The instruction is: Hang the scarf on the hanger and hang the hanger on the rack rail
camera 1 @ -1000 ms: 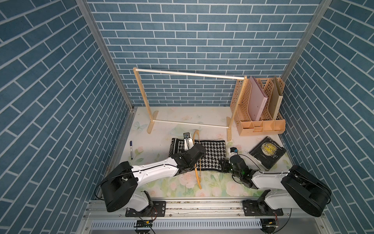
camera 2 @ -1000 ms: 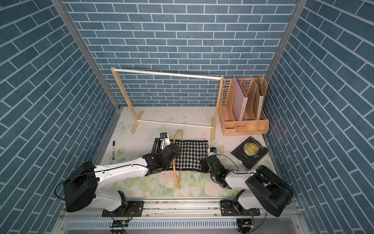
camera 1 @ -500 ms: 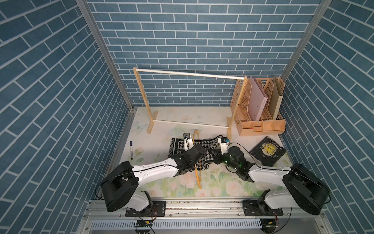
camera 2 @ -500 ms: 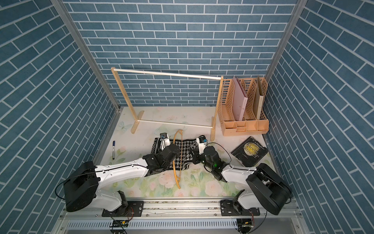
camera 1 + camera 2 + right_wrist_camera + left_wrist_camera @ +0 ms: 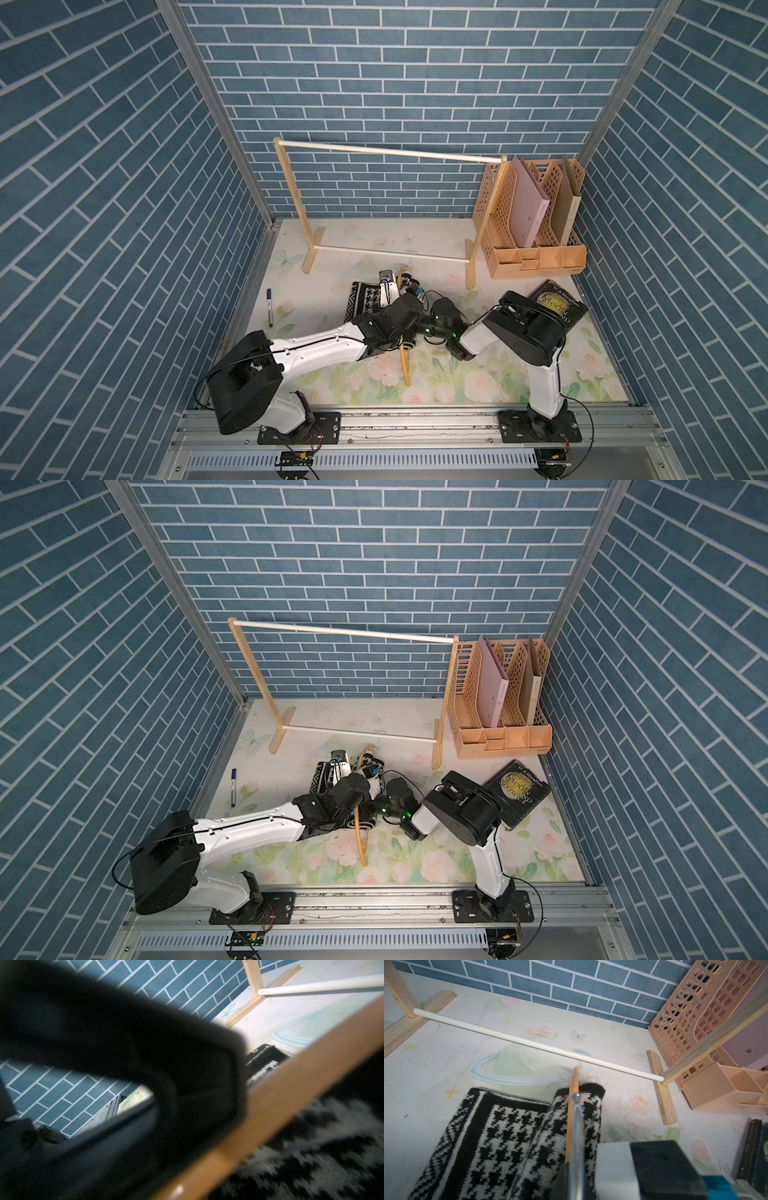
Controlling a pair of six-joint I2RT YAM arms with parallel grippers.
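The houndstooth scarf (image 5: 363, 301) (image 5: 322, 781) lies on the mat, zigzag end to the left. Its other end is folded back over itself and bunched against the hanger (image 5: 572, 1115). The orange-tan hanger (image 5: 405, 370) (image 5: 360, 845) stands on edge, running front to back. My left gripper (image 5: 576, 1180) is shut on it by the metal hook; in both top views the wrist hides the jaws. My right gripper (image 5: 413, 291) (image 5: 372, 771) is pressed up beside the hanger, shut on the folded scarf end (image 5: 311, 1157). The hanger's wood (image 5: 291, 1093) crosses the right wrist view.
The pale wooden rail rack (image 5: 390, 151) stands behind, its bottom rod (image 5: 537, 1045) just past the hanger's far tip. A peach file organiser (image 5: 536, 232) is at the back right, a dark book (image 5: 561, 307) lies by the right arm, and a pen (image 5: 269, 305) lies at the left.
My right gripper has swept left from the scarf's right edge to the hanger, dragging that end with it and folding the scarf over. The left arm and hanger have stayed put.
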